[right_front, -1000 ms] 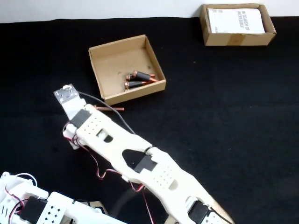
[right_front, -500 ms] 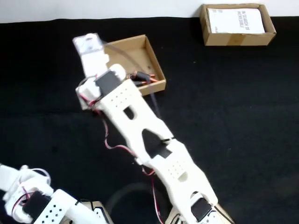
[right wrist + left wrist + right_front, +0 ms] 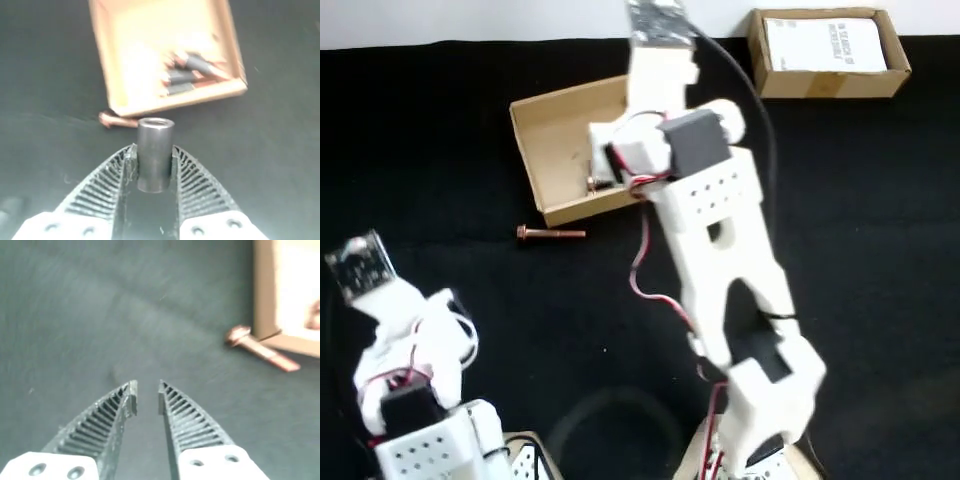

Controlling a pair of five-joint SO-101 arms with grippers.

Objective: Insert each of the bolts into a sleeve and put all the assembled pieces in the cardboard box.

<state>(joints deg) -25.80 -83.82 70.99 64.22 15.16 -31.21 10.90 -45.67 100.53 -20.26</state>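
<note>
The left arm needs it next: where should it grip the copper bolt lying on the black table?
Probably mid-shank on the copper bolt, coming from above and closing across its length: it lies flat beside the cardboard box, slim shank exposed.

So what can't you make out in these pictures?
Pieces in the box: in the high view the right arm covers most of them, so there is no sure count.
Bolt: in the right wrist view its tip runs behind the sleeve.
Box: in the left wrist view it is cut off by the edge, so most of its inside is unseen.
</note>
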